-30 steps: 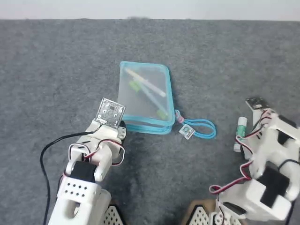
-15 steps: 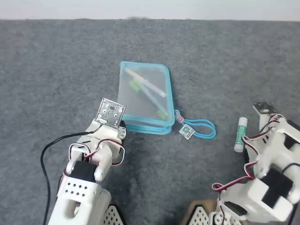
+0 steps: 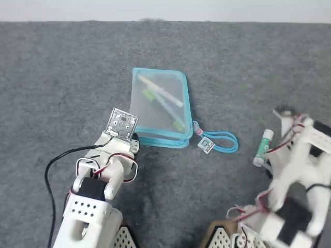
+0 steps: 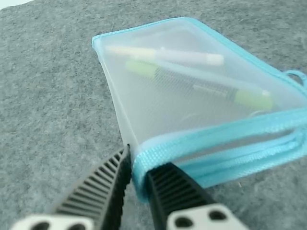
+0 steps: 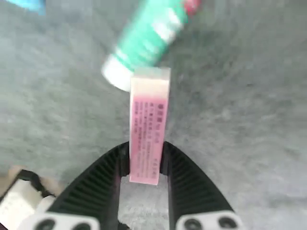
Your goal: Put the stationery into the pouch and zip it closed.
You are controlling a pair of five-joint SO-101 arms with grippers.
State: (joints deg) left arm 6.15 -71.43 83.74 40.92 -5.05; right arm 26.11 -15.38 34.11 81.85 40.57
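On the grey mat (image 3: 62, 67) lies one translucent pouch (image 3: 159, 106) edged in blue, with one blue strap loop (image 3: 222, 139) and one small tag (image 3: 206, 145) trailing from its corner toward the right arm (image 3: 295, 170). Two pens show through the pouch's side: a pale one (image 4: 163, 55) and one with green ends (image 4: 196, 86). They lie side by side, at a slight angle to each other.

The left gripper (image 4: 136, 167) is pinched onto the pouch's blue near corner, with the two ribbed fingers clamped either side of the edge.

The right gripper (image 5: 144, 151) is closed on one eraser (image 5: 146, 129) — pink with a white end — and holds it upright between the fingers.

One glue stick (image 3: 261, 147), green with a white cap, lies on the mat just beside the right arm, well apart from the pouch and past the strap loop. Whether the eraser touches it cannot be told.
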